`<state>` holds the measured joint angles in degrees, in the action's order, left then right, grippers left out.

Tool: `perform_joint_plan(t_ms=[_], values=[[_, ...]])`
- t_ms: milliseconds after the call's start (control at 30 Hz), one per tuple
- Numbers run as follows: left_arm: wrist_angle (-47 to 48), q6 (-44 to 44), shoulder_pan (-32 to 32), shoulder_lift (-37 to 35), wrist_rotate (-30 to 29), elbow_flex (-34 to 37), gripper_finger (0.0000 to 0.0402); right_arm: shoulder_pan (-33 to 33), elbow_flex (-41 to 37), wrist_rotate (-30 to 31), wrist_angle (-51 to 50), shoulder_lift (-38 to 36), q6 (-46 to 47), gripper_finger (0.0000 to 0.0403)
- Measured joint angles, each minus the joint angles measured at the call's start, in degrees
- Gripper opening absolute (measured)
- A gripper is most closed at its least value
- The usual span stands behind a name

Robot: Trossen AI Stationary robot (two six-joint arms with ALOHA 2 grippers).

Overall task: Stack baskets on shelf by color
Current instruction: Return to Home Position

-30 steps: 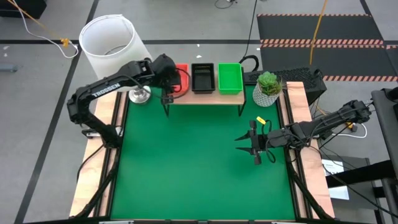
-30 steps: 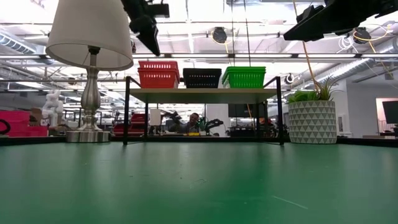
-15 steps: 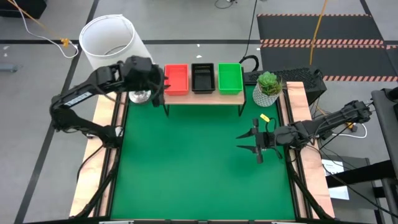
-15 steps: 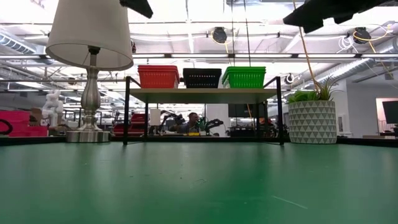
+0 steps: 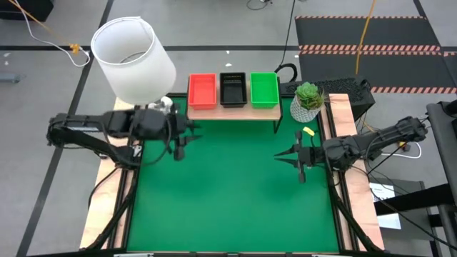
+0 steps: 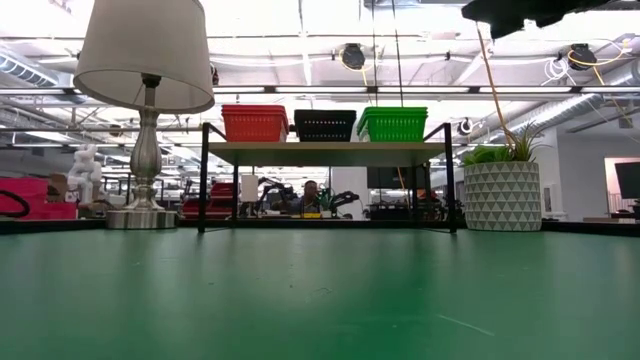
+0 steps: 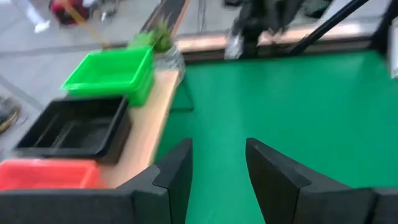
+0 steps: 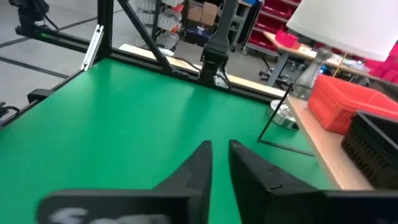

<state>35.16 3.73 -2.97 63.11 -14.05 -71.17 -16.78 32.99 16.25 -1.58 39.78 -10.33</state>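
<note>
On the shelf at the table's far edge stand three piles of baskets side by side: red, black and green. In the low view, red, black and green rest by their bottoms on the wooden top. My left gripper hovers over the table's left part, nearer than the shelf, open and empty. My right gripper hovers at the right, with a narrow gap between its fingers and nothing in it.
A lamp with a white shade stands at the far left corner, close behind my left arm. A potted plant stands at the far right beside the shelf. The green mat stretches between the two arms.
My left gripper has drawn back from the red baskets on the shelf, gone toward the table's left edge, then come toward the near edge and higher. The red pile stays on the shelf. My right gripper has shifted slightly right, and its fingers have closed most of the way.
</note>
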Motion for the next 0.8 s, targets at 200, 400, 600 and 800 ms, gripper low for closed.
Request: perform_joint_plan(t_ms=[200,400,600,800], values=[[-14.8,0.3,-6.8,-4.7,-2.5,11.5,0.0116,0.1,0.0,0.0,-0.2,-2.3,-3.6,0.0006],[-25.8,1.2,-10.5,-8.5,-2.7,21.4,0.0029,0.0,0.0,-1.5,-1.1,-4.3,-3.9,0.0002],[-36.8,3.3,-12.3,-12.0,-1.7,31.0,0.0012,0.0,0.0,-1.5,-4.4,-6.5,-3.5,0.0001],[-40.6,3.5,-12.3,-15.6,1.8,37.4,0.0004,0.0,0.0,-1.5,-6.4,-7.3,-1.3,0.0001]])
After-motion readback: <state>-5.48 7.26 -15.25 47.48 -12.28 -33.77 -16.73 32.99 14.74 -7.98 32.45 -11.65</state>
